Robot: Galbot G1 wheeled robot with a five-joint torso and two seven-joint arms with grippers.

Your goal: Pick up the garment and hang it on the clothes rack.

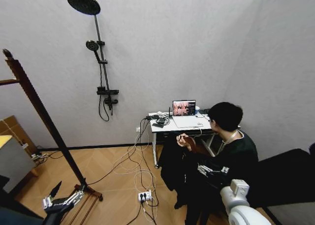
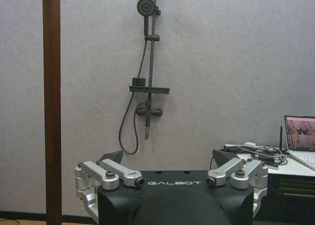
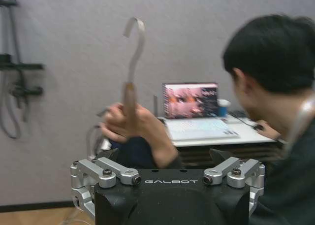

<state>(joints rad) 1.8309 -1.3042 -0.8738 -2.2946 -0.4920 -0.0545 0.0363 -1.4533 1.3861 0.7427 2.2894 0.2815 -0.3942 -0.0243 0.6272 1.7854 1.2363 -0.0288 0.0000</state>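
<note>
Black, the garment [image 1: 173, 166] hangs long-axis vertical from a person's hand [image 3: 129, 124], straight ahead of the right gripper [image 3: 170, 163], fingers spread. The left gripper [image 1: 58, 198], also spread, waits near the rack [image 1: 42, 114].

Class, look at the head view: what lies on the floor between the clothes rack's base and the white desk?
Loose cables and a white power strip lie between the clothes rack and white desk.

Even, soft indoor light; head view bends at edges; person [image 3: 275, 102] blurred in right wrist view.
</note>
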